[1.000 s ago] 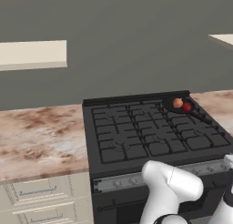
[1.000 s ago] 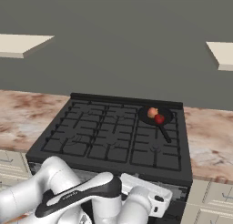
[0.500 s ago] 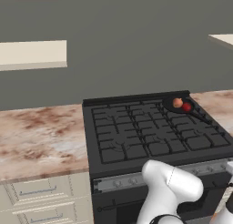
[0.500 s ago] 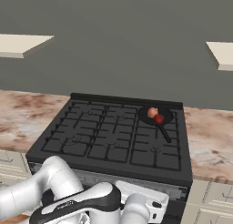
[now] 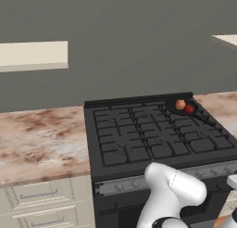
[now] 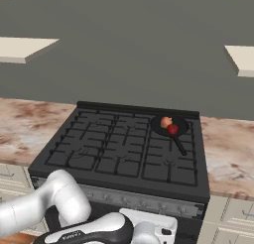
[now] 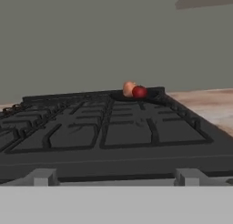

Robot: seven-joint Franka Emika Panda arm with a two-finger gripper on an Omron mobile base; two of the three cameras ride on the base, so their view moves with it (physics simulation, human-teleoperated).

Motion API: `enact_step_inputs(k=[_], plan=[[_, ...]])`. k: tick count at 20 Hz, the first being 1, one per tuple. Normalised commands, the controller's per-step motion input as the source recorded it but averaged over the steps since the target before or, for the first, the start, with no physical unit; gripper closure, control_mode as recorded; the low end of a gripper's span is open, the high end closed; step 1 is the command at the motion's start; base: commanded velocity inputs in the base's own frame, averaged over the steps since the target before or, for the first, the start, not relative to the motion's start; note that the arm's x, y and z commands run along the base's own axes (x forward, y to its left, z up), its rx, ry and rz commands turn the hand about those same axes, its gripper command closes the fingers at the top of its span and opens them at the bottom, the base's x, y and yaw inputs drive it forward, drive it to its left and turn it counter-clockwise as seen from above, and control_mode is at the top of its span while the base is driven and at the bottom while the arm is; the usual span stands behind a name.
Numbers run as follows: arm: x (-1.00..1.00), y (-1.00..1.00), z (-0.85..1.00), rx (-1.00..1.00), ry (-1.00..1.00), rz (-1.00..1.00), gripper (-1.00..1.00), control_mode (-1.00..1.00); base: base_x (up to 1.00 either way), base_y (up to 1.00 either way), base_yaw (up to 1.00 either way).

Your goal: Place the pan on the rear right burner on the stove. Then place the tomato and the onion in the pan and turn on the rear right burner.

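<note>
Pan (image 6: pixel 169 125) sits on the rear right burner (image 6: pixel 174 131) of the stove (image 6: pixel 119 153), handle pointing toward the front edge. Tomato (image 6: pixel 172 130) and onion (image 6: pixel 165 122) both lie inside the pan, touching or nearly so, the onion to the rear. Placement steps look done; judged remaining step is the burner knob. The thing to handle next is therefore a knob on the grey knob strip (image 6: pixel 144 202) along the stove front. Judgement: a knob is rigid, small and smooth, will not deform, and needs a firm pinch across its sides followed by a twist; a shallow or off-centre hold would likely slip rather than turn it. Which knob serves the rear right burner cannot be read from these views; the knobs show only as small bumps on the strip. In the hand view the camera looks low across the grates from the stove's front edge, with the tomato (image 7: pixel 139 92) and onion (image 7: pixel 129 88) far at the back, and two grey blocks at the bottom that are the gripper's fingers. The finger tips show there as those blocks, wide apart; the gripper is taken to be fully spread and holding nothing. The pan, if it ever needed shifting, would be stiff and fairly heavy, best taken by the handle. Marble counter (image 5: pixel 41 139) flanks the stove on both sides.
</note>
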Motion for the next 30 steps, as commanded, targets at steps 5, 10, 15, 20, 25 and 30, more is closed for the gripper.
enact_step_inputs(k=[5, 10, 15, 20, 25, 30], plan=[[0.3, 0.07, -0.25, 0.0, 0.0, 0.01, -1.0, -1.0, 0.0, 0.0, 0.0], [0.32, 0.0, -0.39, 0.0, 0.0, 0.0, -1.0, -1.0, 0.0, 0.0, 0.0], [0.08, 0.0, -0.5, 0.0, 0.0, 0.0, -1.0, -1.0, 0.0, 0.0, 0.0], [0.0, -0.05, -0.32, 0.0, 0.0, 0.0, -1.0, -1.0, 0.0, 0.0, 0.0], [0.0, -0.05, -0.06, -0.01, 0.0, 0.0, -1.0, -1.0, 0.0, 0.0, 0.0], [0.0, -0.22, 0.0, 0.0, 0.0, 0.0, -1.0, -1.0, 0.0, 0.0, 0.0]])
